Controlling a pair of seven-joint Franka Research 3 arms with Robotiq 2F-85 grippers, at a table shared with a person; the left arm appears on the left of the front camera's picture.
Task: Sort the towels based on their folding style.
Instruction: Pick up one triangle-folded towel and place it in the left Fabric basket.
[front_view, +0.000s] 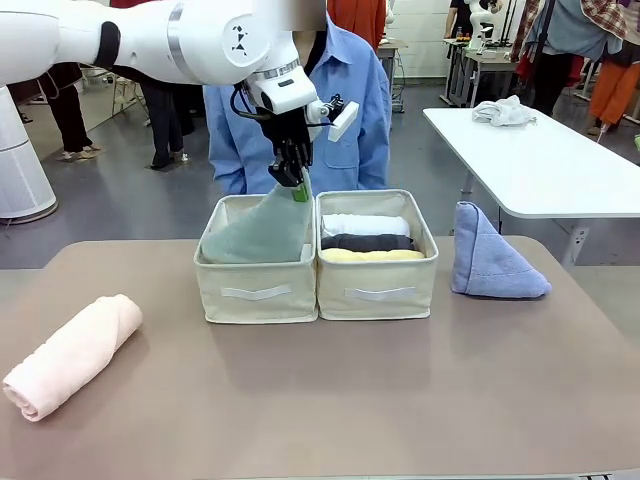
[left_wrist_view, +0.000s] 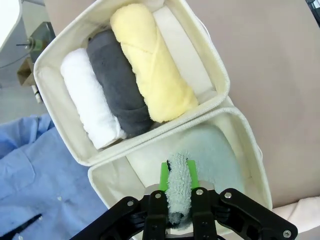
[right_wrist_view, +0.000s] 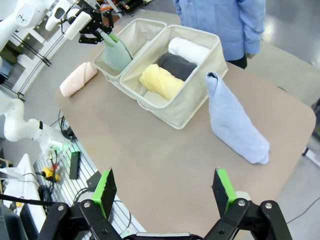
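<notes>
Your left gripper (front_view: 297, 186): jaws pinched on the tip of the sage-green triangle towel (front_view: 262, 236), whose body sits in the left bin (front_view: 258, 291). Your right gripper (right_wrist_view: 165, 184): jaws spread wide, empty. Right bin (front_view: 378, 291): white roll (front_view: 365, 224), dark grey roll (front_view: 367, 242), yellow roll (front_view: 372, 256). Tabletop: lavender-blue triangle towel (front_view: 487, 262) just right of the bins; pink roll (front_view: 75, 353) front left.

1. My left gripper (front_view: 297, 186) pinches the green towel (front_view: 258, 235) by its tip, bulk sitting in the left bin (front_view: 258, 292).
2. Pink roll (front_view: 75, 355) lies front-left, blue triangle (front_view: 490, 265) beside the right bin (front_view: 378, 292).
</notes>
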